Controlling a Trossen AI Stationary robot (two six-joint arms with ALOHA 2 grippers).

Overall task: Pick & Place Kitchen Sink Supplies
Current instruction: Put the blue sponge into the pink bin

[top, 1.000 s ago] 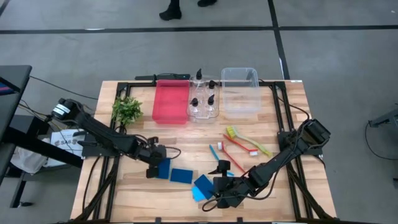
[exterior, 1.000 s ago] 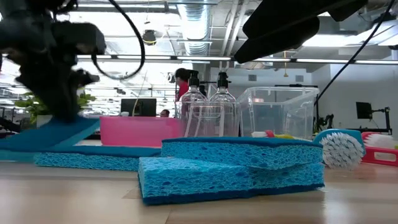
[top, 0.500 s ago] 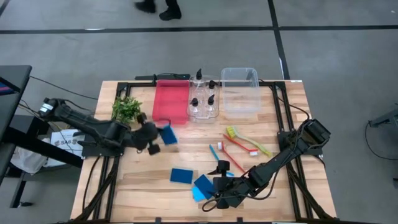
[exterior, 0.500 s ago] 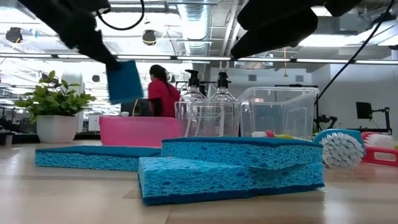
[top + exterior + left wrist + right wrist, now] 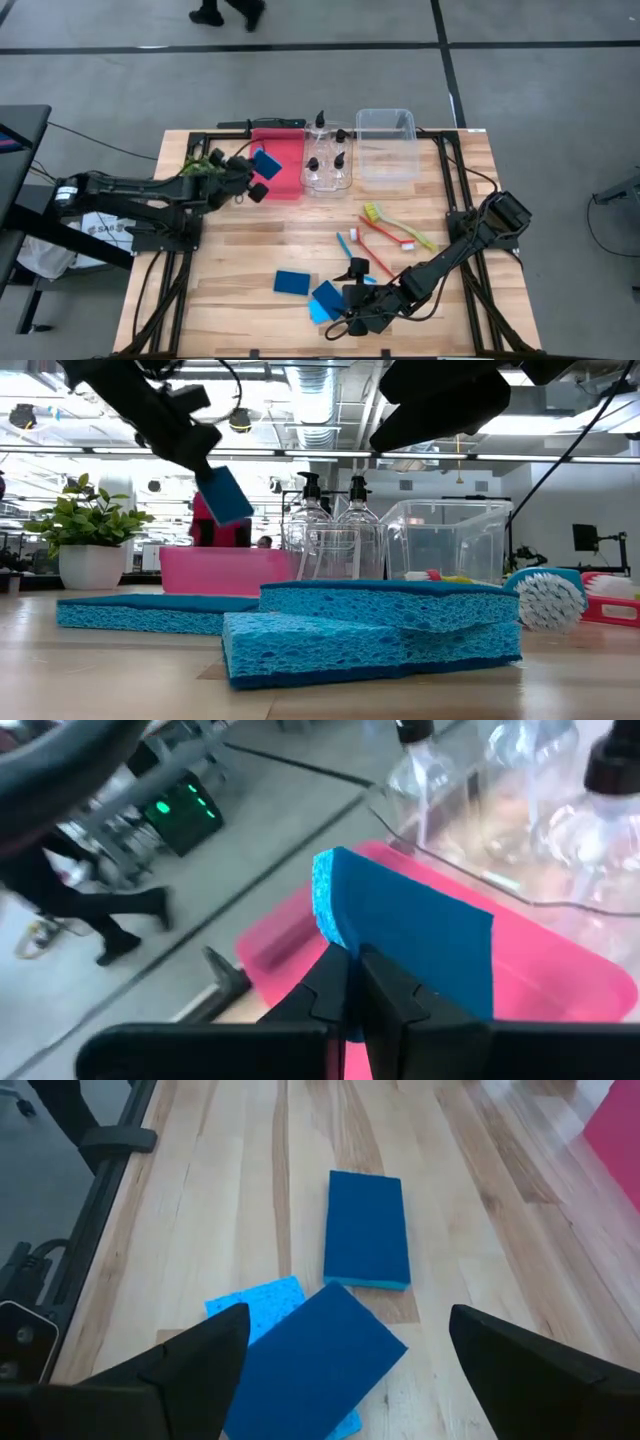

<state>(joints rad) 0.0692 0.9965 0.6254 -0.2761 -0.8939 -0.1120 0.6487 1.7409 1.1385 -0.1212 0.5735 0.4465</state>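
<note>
While airborne, left gripper [image 5: 252, 172] pinches flat (porous) blue sponge [image 5: 266, 163].

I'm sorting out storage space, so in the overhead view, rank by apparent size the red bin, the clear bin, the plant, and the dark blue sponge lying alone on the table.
1. Red bin and clear bin: too alike to rank.
2. Plant, partly hidden by the left arm.
3. Dark blue sponge.

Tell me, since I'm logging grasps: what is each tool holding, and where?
The left tool pinches a dark blue sponge by one edge. The right tool holds nothing.
</note>
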